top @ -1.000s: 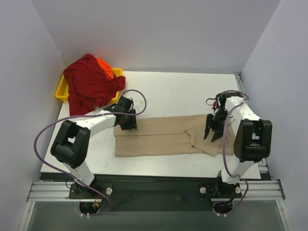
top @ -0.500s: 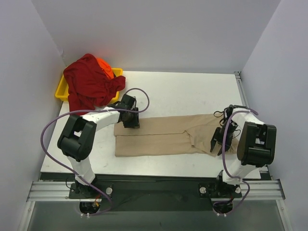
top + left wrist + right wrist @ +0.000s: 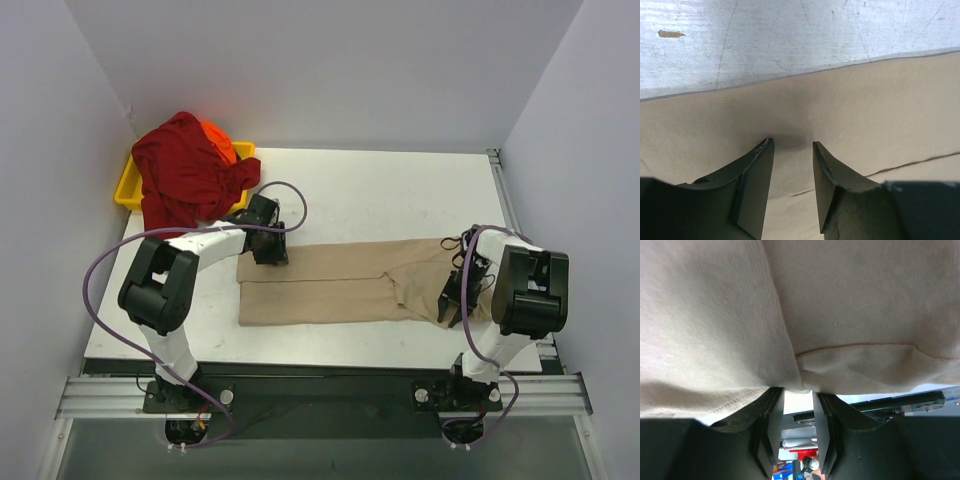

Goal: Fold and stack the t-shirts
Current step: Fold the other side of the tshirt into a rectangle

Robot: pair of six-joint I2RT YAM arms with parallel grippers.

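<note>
The tan t-shirt [image 3: 340,285] lies folded into a long band across the table's front half. My left gripper [image 3: 270,252] rests on its far left edge. In the left wrist view the jaws [image 3: 792,144] are open, tips down on the tan cloth [image 3: 865,100] just inside its edge. My right gripper [image 3: 452,305] is at the shirt's right end. In the right wrist view it [image 3: 798,390] is open with a narrow gap, and the tan cloth [image 3: 840,300] lies over the fingertips. The dark red shirt [image 3: 180,175] and the orange shirt [image 3: 218,140] are heaped at the far left.
The yellow tray [image 3: 128,190] sits at the table's far left corner under the heaped shirts. The white table [image 3: 380,190] has bare surface behind the tan shirt. Grey walls stand close on three sides. Purple cables loop off both arms.
My right gripper has moved nearer and to the right, down to the tan shirt's right end. My left gripper has shifted only slightly on the shirt's far left edge.
</note>
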